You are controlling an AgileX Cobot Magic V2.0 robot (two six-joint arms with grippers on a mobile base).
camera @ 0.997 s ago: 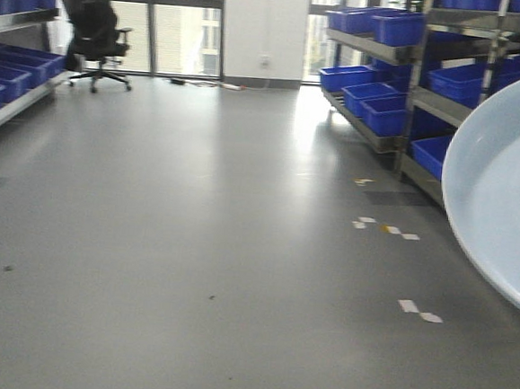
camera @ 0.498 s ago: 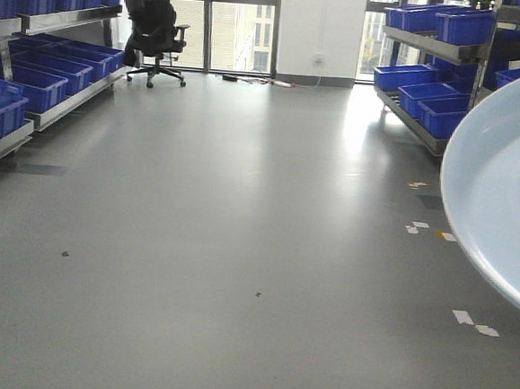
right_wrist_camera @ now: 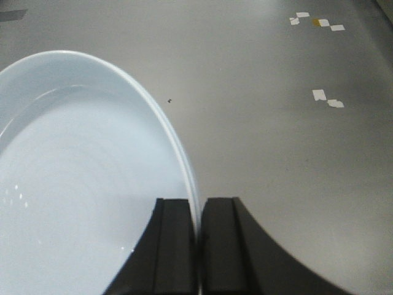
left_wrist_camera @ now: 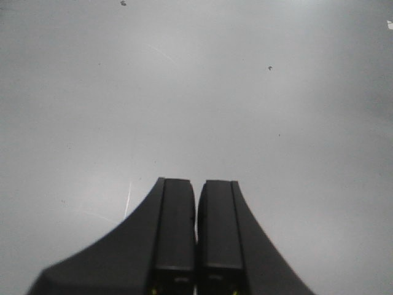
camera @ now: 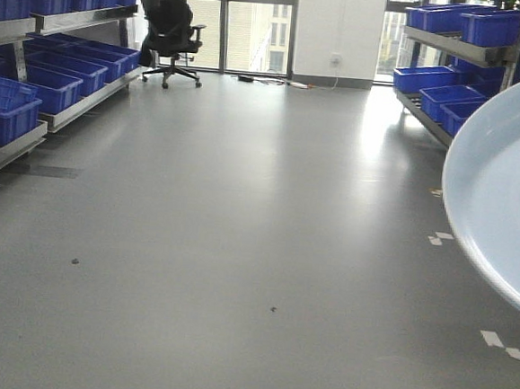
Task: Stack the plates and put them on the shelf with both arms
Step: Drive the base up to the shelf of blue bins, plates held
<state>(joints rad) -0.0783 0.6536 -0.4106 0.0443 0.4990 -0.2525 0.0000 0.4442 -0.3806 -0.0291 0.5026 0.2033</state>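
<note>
Grey floor (camera: 238, 247) stretches between blue-bin shelves (camera: 57, 88); right fingers (right_wrist_camera: 175, 246) pinch the plate (right_wrist_camera: 80, 184).

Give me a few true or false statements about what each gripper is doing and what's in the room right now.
1. The right gripper is clamped on the rim of a plate. True.
2. The left gripper holds a plate too. False: its jaws are shut on nothing, with only grey floor beyond.
3. A black office chair stands by the far windows. True.
4. The shelves carry red bins. False: the bins are blue.
</note>
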